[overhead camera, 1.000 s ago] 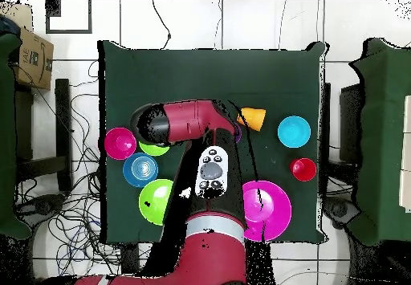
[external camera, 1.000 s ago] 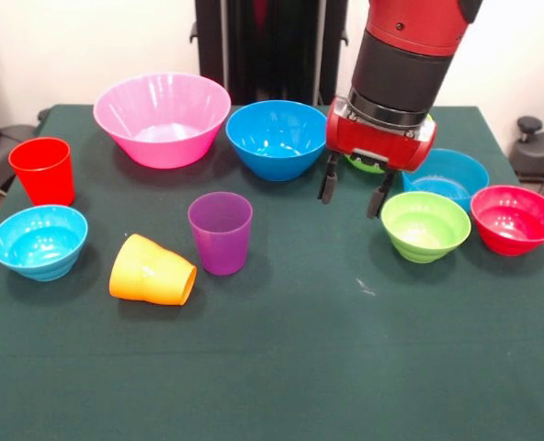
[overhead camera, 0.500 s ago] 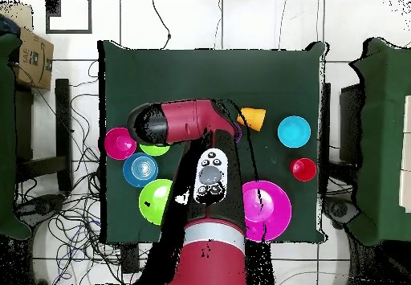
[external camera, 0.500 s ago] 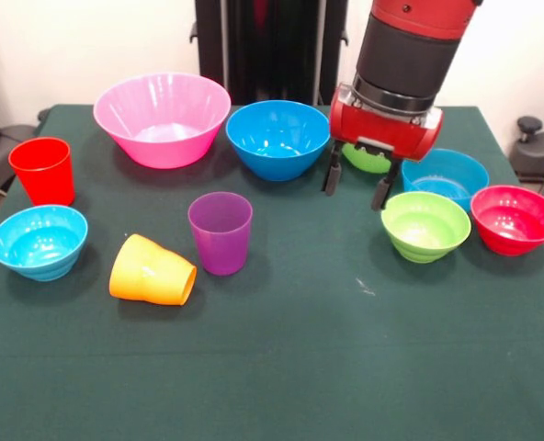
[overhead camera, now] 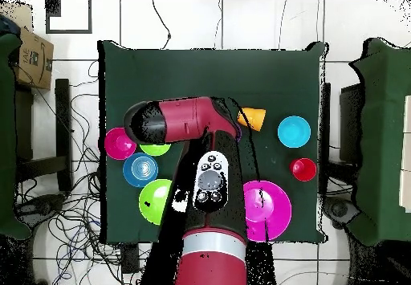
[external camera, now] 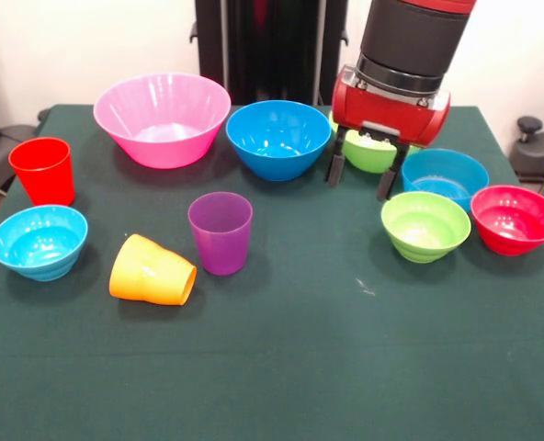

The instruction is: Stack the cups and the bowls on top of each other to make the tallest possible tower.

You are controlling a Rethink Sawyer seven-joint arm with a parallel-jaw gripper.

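Note:
My gripper (external camera: 359, 176) is open and empty. It hangs above the table between the mid-sized blue bowl (external camera: 278, 138) and the small blue bowl (external camera: 445, 175), just in front of the mid-sized lime green bowl (external camera: 368, 152). The big pink bowl (external camera: 162, 118) stands at the back left. The small lime green bowl (external camera: 425, 225) and the red bowl (external camera: 515, 219) stand at the right. The purple cup (external camera: 221, 232) stands upright in the middle. The orange cup (external camera: 152, 271) lies on its side. The red cup (external camera: 42, 170) and the light blue bowl (external camera: 39, 241) are at the left. In the overhead view the arm (overhead camera: 181, 121) hides the gripper.
The green table (external camera: 281, 367) has bare cloth along its near half. In the overhead view, chairs (overhead camera: 381, 137) stand on both sides of the table and a cardboard box (overhead camera: 30, 57) sits at the upper left. Cables lie on the floor.
My gripper has risen and moved slightly to the right, still in front of the mid-sized lime green bowl. The cups and bowls have not moved.

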